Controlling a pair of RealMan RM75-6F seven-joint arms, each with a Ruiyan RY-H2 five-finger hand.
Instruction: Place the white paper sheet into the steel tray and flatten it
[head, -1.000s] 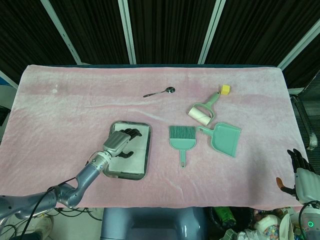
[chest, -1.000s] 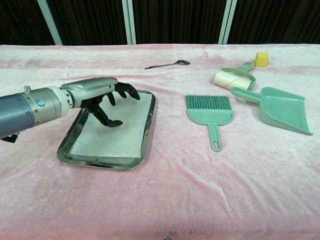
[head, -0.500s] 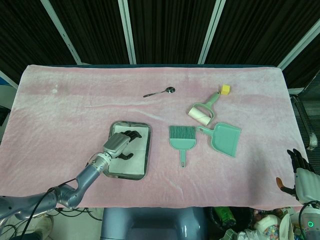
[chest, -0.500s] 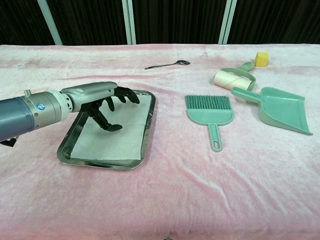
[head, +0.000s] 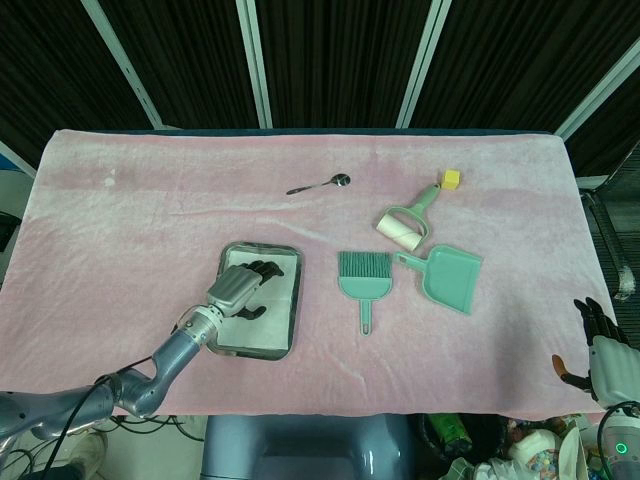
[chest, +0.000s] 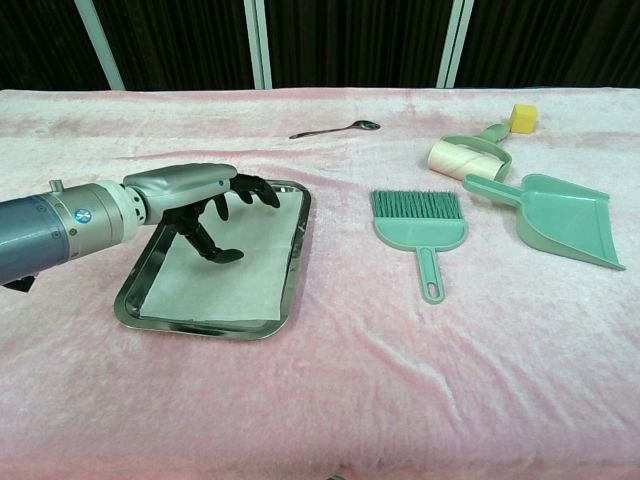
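The steel tray (head: 297, 300) (chest: 204, 328) lies on the pink cloth at the front left. The white paper sheet (head: 264, 331) (chest: 235, 285) lies flat inside it. My left hand (head: 238, 290) (chest: 200, 200) is palm down over the far left part of the sheet with its fingers spread. Its thumb tip touches the paper and it holds nothing. My right hand (head: 600, 345) hangs past the table's front right corner, fingers apart and empty; only the head view shows it.
A green brush (head: 364, 280) (chest: 420, 220) lies just right of the tray, then a green dustpan (head: 445, 275) (chest: 555, 215). Behind them are a lint roller (head: 405, 225) (chest: 465, 158), a yellow cube (head: 452, 179) (chest: 523, 117) and a spoon (head: 320, 184) (chest: 335, 129).
My left hand has slid a little back toward the near left over the sheet. The paper lies the same way, and the right hand has not moved.
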